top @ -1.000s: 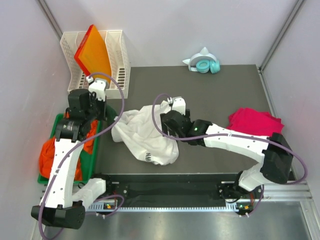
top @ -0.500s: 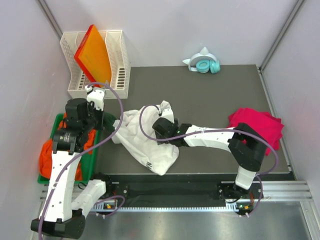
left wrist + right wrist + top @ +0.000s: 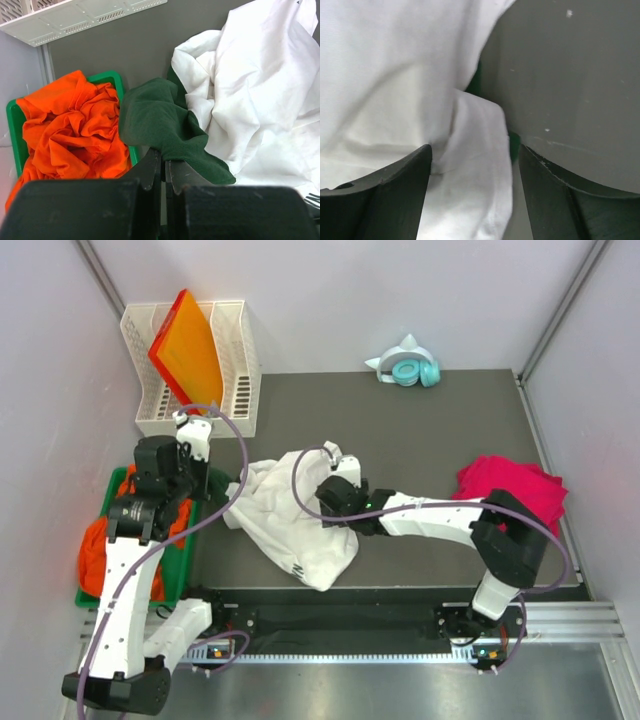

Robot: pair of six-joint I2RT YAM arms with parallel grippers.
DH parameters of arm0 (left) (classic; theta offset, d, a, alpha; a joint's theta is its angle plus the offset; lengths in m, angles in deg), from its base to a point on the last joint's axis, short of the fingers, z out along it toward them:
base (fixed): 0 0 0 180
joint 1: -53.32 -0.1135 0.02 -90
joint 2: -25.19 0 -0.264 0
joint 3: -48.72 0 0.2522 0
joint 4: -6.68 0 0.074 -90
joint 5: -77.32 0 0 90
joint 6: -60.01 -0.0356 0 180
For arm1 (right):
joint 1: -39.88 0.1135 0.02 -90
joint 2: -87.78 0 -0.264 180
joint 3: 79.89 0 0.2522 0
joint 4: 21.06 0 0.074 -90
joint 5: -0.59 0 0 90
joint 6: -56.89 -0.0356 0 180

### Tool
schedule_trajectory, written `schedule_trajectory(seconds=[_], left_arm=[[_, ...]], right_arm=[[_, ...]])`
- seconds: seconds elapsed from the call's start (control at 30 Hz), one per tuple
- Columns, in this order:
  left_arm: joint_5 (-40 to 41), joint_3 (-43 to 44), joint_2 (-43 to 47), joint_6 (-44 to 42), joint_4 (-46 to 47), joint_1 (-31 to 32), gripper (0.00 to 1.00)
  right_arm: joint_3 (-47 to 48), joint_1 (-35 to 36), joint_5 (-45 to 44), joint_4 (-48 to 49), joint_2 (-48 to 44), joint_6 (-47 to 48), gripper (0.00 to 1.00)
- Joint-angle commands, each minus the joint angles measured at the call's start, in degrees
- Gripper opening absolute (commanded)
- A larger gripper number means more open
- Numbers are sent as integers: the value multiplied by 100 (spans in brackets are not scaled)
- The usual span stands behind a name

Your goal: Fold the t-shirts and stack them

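Note:
A crumpled white t-shirt (image 3: 290, 525) lies at the table's front middle. My right gripper (image 3: 334, 496) is down on its right side; in the right wrist view it (image 3: 475, 165) stands open with a fold of the white t-shirt (image 3: 395, 75) between its fingers. My left gripper (image 3: 163, 162) is shut on an edge of a dark green t-shirt (image 3: 160, 120), which drapes from the bin's corner to under the white t-shirt (image 3: 250, 85). In the top view the left gripper (image 3: 196, 483) is at the bin's far right corner. A folded red t-shirt (image 3: 510, 485) lies at the right.
A green bin (image 3: 190, 540) at the left holds a bunched orange t-shirt (image 3: 100, 550). A white rack (image 3: 235, 370) with an orange panel (image 3: 185, 345) stands at the back left. Teal headphones (image 3: 412, 370) sit at the back. Grey walls close both sides.
My right gripper lowered over the white t-shirt, which bunched slightly. The left arm shifted a little toward the bin, still holding the green t-shirt.

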Motion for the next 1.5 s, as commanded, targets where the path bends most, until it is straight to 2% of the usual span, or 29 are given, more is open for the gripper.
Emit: schedule_trajectory(seconds=[0.0, 0.1, 0.2, 0.33, 0.4, 0.57, 0.8, 1.03, 1.33, 1.47], left_arm=[[-13, -43, -23, -62, 249, -36, 0], [-30, -122, -23, -35, 275, -36, 0], [-57, -175, -32, 35, 275, -45, 0], [-74, -201, -67, 53, 240, -36, 0], [-30, -184, -93, 61, 231, -36, 0], [58, -254, -102, -44, 249, -36, 0], [1514, -359, -339, -141, 337, -36, 0], [2447, -430, -427, -70, 530, -45, 0], [2413, -474, -331, -79, 398, -45, 0], [2396, -500, -252, -62, 346, -45, 0]], right_arm=[[-503, -353, -133, 256, -790, -313, 68], [-881, -626, 429, 738, -896, -252, 58], [-1119, -749, 922, 1196, -852, -243, 54], [-1181, -767, 1055, 1488, -712, -244, 54], [-1084, -715, 976, 1497, -711, -191, 57], [-1488, -916, 992, 2047, -1237, -471, 61], [-1831, -1136, 1248, 2252, -1292, -577, 61], [-1981, -1163, 1494, 2534, -1091, -797, 59], [-2086, -1154, 1801, 2859, -712, -867, 50], [-2033, -1154, 1846, 2798, -580, -859, 42]])
